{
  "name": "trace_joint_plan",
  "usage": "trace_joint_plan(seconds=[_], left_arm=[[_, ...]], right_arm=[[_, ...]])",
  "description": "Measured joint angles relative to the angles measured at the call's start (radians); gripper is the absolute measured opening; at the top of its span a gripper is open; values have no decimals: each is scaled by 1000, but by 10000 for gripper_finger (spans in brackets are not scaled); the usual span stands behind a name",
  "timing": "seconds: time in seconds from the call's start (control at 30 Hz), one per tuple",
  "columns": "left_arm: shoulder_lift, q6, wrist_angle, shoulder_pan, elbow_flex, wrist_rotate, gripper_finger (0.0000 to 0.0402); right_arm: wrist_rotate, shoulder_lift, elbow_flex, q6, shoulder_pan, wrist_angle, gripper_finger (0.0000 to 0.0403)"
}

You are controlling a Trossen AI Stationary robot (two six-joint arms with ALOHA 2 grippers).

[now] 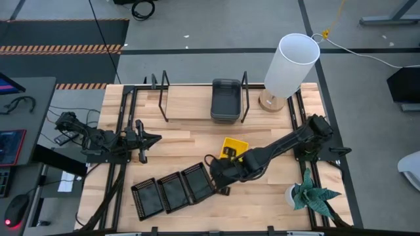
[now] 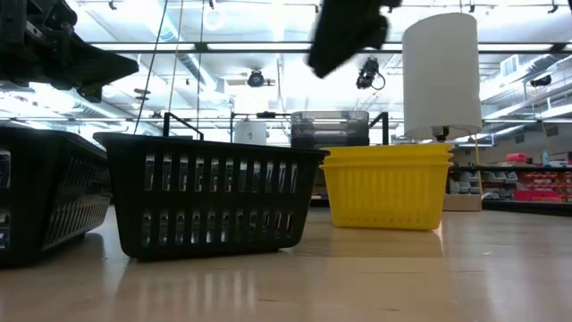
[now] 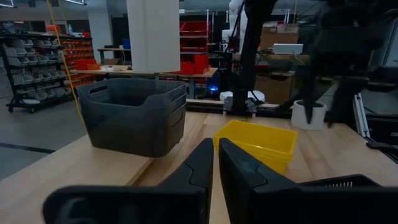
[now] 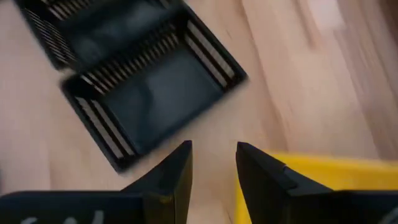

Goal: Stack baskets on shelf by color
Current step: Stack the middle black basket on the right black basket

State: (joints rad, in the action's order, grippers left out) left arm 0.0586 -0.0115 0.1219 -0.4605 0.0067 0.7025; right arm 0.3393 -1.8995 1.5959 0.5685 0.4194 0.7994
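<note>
Dark grey baskets (image 1: pixel 226 99) sit nested on the right part of the shelf (image 1: pixel 190 105), whose board has a black wire upright at each end. Yellow baskets (image 1: pixel 235 147) stand stacked on the tabletop in front of it, also clear in the low view (image 2: pixel 386 186). Three black gridded baskets (image 1: pixel 172 190) stand side by side near the table's near edge. My right gripper (image 4: pixel 211 155) hovers open above bare wood between the rightmost black basket (image 4: pixel 155 93) and the yellow stack (image 4: pixel 323 180). My left gripper (image 3: pixel 214 155) waits shut at the table's left.
A tall white lamp (image 1: pixel 292 65) stands at the shelf's right end, and a small potted plant (image 1: pixel 312 193) near the right near corner. Bare wood lies on the shelf's left half and between the shelf and the black baskets.
</note>
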Motion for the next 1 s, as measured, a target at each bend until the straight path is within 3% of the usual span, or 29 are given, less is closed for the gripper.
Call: trace_joint_plan(seconds=[0.1,0.27,0.53,0.77,1.0], left_arm=[[0,0,0,0,0,0,38],[4,0,2,0,0,1,37],[13,0,-1,0,0,0,29],[13,0,0,0,0,0,39],[13,0,-1,0,0,0,39]], right_arm=[[-29,-47,9,-74,-4,-146,130],[-66,-165,104,-143,0,-202,130],[-101,-397,473,-240,15,-98,130],[-106,-581,740,-335,47,-119,130],[-97,-637,706,-404,67,-276,131]])
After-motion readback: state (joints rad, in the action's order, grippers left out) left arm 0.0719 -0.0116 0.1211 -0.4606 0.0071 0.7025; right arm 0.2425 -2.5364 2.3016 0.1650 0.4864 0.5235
